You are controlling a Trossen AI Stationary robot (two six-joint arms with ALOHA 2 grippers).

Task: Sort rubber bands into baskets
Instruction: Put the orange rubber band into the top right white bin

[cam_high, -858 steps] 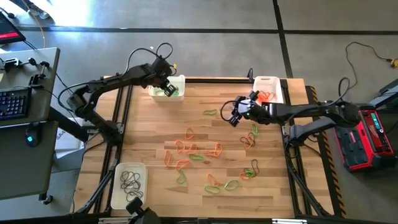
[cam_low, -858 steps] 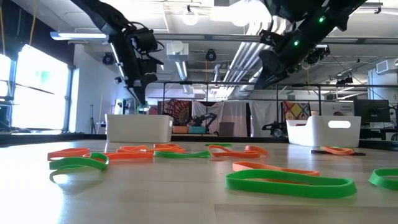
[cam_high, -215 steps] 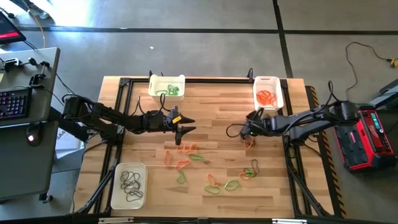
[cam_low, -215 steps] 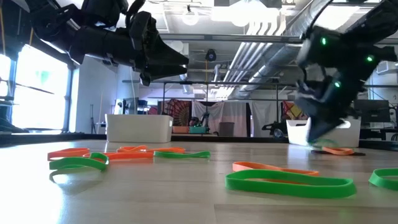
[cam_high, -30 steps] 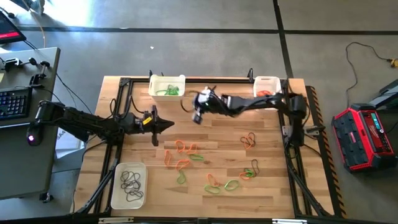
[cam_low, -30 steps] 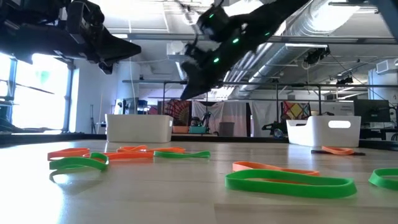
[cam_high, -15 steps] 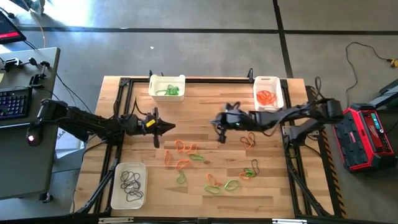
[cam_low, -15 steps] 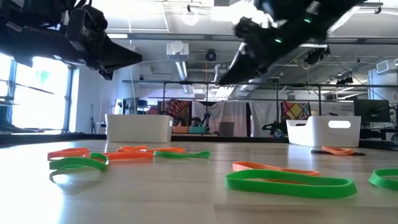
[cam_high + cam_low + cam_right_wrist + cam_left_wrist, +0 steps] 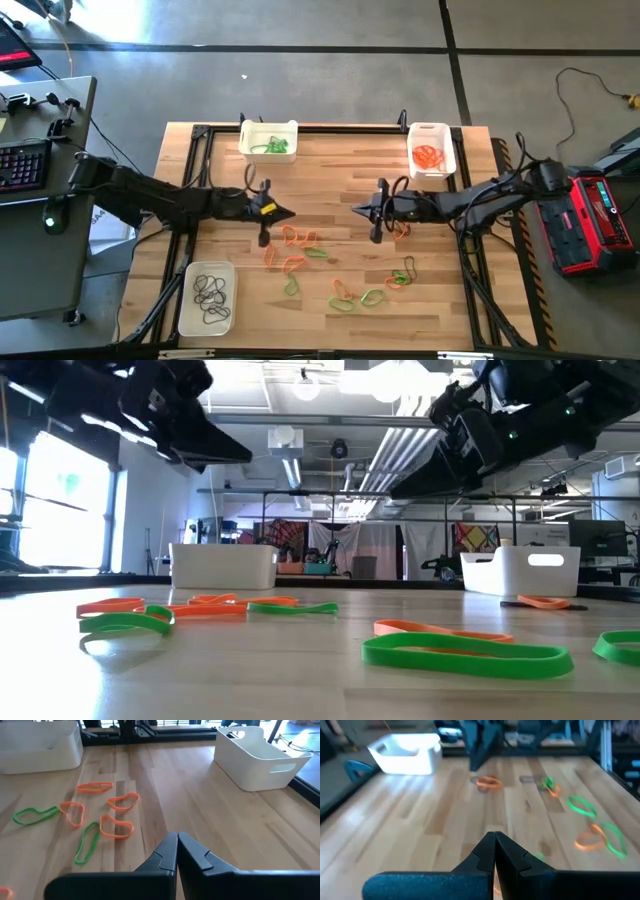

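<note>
Loose green and orange rubber bands (image 9: pixel 296 250) lie flat on the wooden table's middle, with more of them (image 9: pixel 372 296) toward the near edge. Three white baskets stand on the table. The far-left one (image 9: pixel 268 138) has green bands in it, the far-right one (image 9: pixel 431 148) orange bands, and the near-left one (image 9: pixel 207 297) dark bands. My left gripper (image 9: pixel 290 213) hovers shut above the table, left of the pile, with nothing in it. My right gripper (image 9: pixel 353 208) faces it from the right, also shut and with nothing in it. The wrist views show both grippers' shut fingertips, left (image 9: pixel 495 840) and right (image 9: pixel 177 840).
A dark frame rail (image 9: pixel 340 128) runs along the table's far edge between the two far baskets. A mixed tangle of bands (image 9: pixel 401 276) and an orange-brown one (image 9: pixel 401 225) lie toward the right. Bare wood (image 9: pixel 330 165) shows between the far baskets.
My right gripper has moved slightly toward the near edge and has shut. My left gripper has moved toward the table's near edge, closer to the pile, and has tipped up nearer to level. A few loose bands have gone from the table's middle.
</note>
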